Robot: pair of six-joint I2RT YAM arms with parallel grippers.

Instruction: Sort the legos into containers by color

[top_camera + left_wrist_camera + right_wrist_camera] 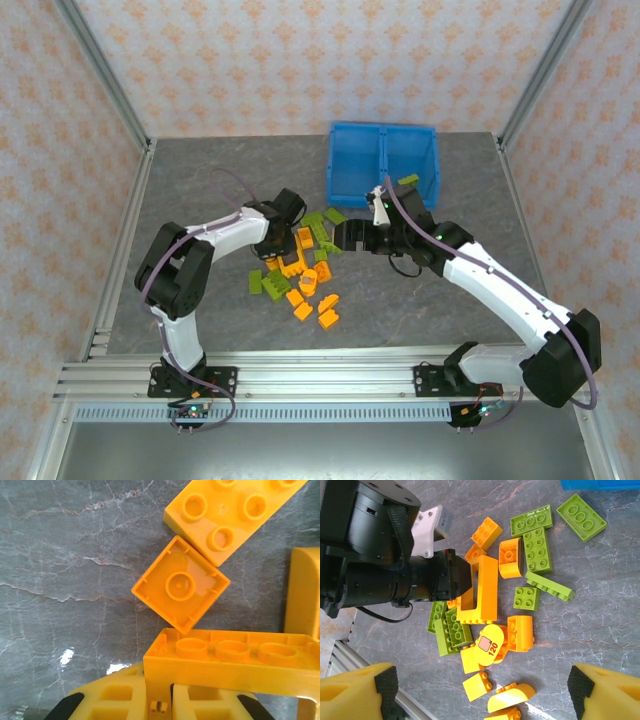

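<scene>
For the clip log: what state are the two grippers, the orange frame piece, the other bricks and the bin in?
left gripper: shut on the orange frame piece.
right gripper: open, empty, above the pile.
orange frame piece: gripped at one leg, among the other bricks.
legos: loose on the table, orange and green mixed.
blue bin: upright, one green brick at its right compartment's near edge.
</scene>
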